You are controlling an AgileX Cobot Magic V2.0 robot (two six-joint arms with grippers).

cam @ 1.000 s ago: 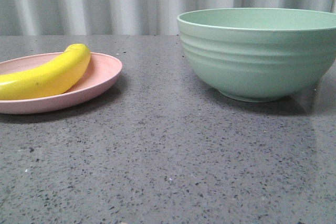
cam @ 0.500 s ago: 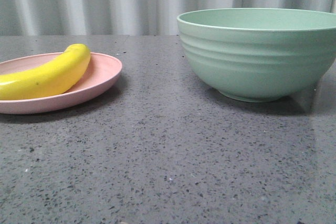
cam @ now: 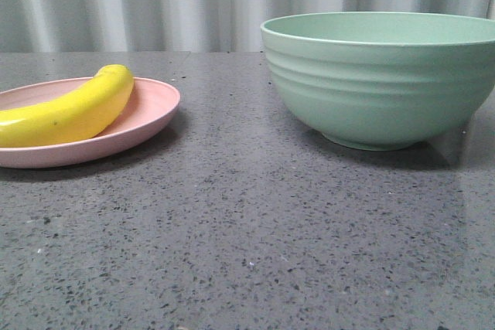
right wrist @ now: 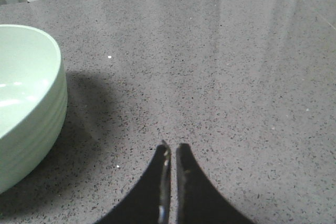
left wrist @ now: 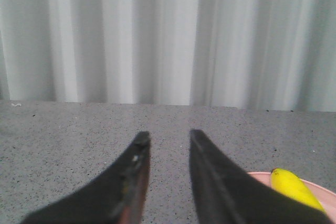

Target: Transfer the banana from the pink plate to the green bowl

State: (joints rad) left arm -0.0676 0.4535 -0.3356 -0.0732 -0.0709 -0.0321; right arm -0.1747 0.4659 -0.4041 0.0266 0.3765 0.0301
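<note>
Nothing has moved: one banana (cam: 69, 110) on one pink plate (cam: 147, 117), left pincer (left wrist: 167, 139) released, right pincer (right wrist: 171, 149) clenched.

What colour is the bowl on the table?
Pale mint green bowl, seen best in the front view.

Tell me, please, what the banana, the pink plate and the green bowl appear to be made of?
The banana looks plastic: uniform bright yellow, glossy highlights. The pink plate seems to be glazed ceramic or hard plastic; its surface shines. The green bowl looks like matte plastic or fibre composite, with moulded ridges and a dull sheen.
</note>
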